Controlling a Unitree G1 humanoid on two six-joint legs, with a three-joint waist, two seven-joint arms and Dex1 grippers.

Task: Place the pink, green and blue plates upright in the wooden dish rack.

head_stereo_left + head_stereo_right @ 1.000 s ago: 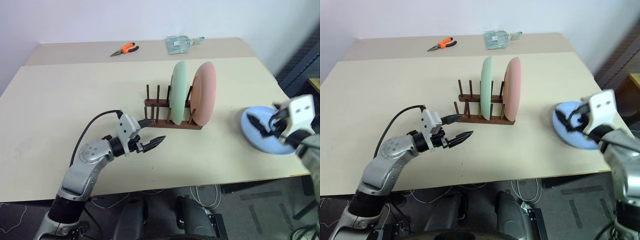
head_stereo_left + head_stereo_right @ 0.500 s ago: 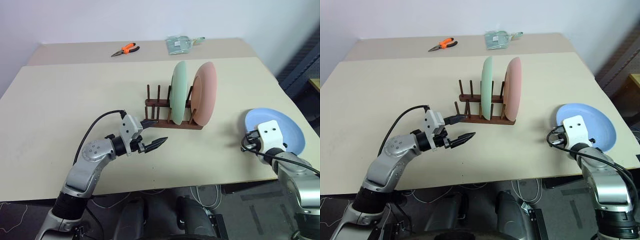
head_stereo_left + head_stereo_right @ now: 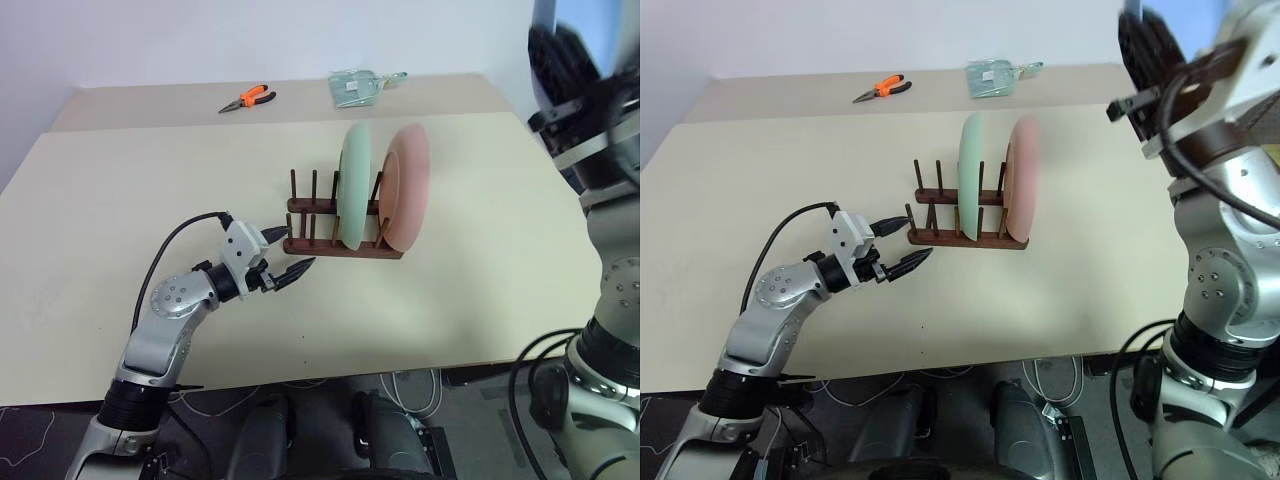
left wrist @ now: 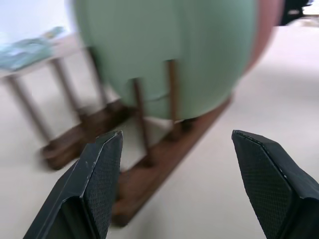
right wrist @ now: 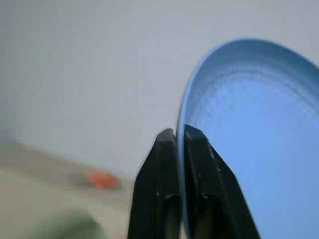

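The wooden dish rack [image 3: 318, 240] stands mid-table with the green plate [image 3: 355, 185] and the pink plate [image 3: 410, 185] upright in its right-hand slots. Its left slots are bare pegs. My left gripper [image 3: 293, 250] hovers open just off the rack's left end, pointing at it. In the left wrist view its fingertips [image 4: 107, 154] frame the rack base and the green plate. My right gripper [image 5: 179, 133] is shut on the rim of the blue plate [image 5: 254, 139]. It holds the plate high in the air at the upper right, well above the table.
Orange-handled pliers [image 3: 250, 98] and a clear plastic packet [image 3: 360, 88] lie on the far table section. The table's right edge [image 3: 560, 170] runs under my raised right arm. Bare tabletop surrounds the rack.
My right gripper closed on the blue plate at the table's right edge and swung it up high. My left gripper shifted slightly closer to the rack's left end.
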